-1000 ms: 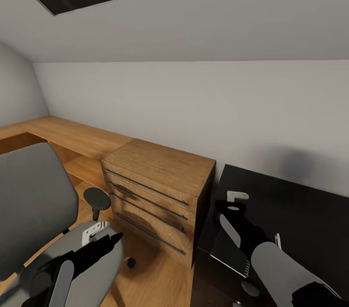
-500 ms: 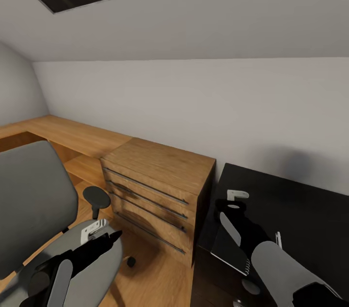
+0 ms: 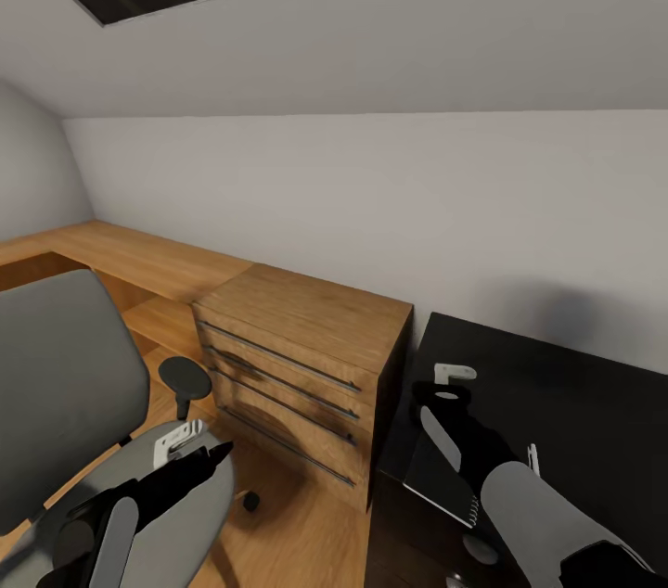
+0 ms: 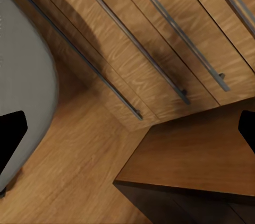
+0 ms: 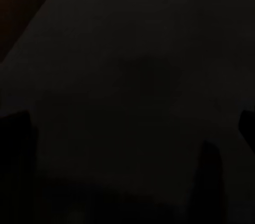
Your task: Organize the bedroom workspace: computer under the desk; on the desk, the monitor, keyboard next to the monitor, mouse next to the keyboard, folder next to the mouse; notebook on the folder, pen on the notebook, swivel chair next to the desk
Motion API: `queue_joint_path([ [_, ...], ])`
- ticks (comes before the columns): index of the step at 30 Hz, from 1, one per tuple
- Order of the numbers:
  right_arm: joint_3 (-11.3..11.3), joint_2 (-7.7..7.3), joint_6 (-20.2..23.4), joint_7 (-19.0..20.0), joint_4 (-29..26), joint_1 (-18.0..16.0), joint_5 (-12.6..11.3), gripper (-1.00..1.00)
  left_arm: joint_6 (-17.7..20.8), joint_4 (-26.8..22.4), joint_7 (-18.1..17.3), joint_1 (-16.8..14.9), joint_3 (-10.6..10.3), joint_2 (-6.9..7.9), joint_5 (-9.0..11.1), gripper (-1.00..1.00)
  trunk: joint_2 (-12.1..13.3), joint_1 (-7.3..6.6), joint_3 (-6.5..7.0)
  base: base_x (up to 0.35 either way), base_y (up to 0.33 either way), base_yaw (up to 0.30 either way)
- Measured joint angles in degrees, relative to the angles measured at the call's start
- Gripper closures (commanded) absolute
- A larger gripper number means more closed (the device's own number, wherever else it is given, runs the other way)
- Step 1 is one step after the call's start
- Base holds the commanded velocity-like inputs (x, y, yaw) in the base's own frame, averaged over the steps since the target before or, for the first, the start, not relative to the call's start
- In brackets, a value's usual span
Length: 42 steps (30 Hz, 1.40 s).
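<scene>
From my head cam: swivel chair (image 3: 65,384) sits at 8 o'clock, grey back up tall, seat low beneath my L arm, black armrest (image 3: 186,377) just beside the wooden chest of drawers (image 3: 297,365). Chest is dead centre, approx 6 o'clock from the pale wall, four drawer fronts w/ long metal bar handles. A light-wood shelf (image 3: 121,259) runs off toward 9 o'clock behind the chair.

Desk (image 3: 575,384), glossy black top, fills 4–5 o'clock, edge just short of the chest's side. Notebook (image 3: 443,477) lies at the desk's near corner, spiral edge showing, partly under my R arm. A thin white stick just beside the forearm may be the pen; too small to be sure.

L gripper (image 3: 215,456) hangs over the chair seat; on L wrist cam (image 4: 133,128) the dark tips sit at opposite edges w/ drawers and floor between, so fingers spread wide, nothing held.

R gripper (image 3: 445,389) is low over the desk top. R wrist cam nearly all black; can't tell finger state.
</scene>
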Motion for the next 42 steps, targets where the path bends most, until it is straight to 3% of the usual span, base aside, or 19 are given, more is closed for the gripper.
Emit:
queue_joint_path([
  [42,0.0,0.08,-0.1,0.0,0.1,0.0,0.0,-1.00,0.0,0.0,0.0,0.0,0.0,0.02,0.0,-1.00,0.0,0.00,0.00,-0.057,0.044,0.000],
])
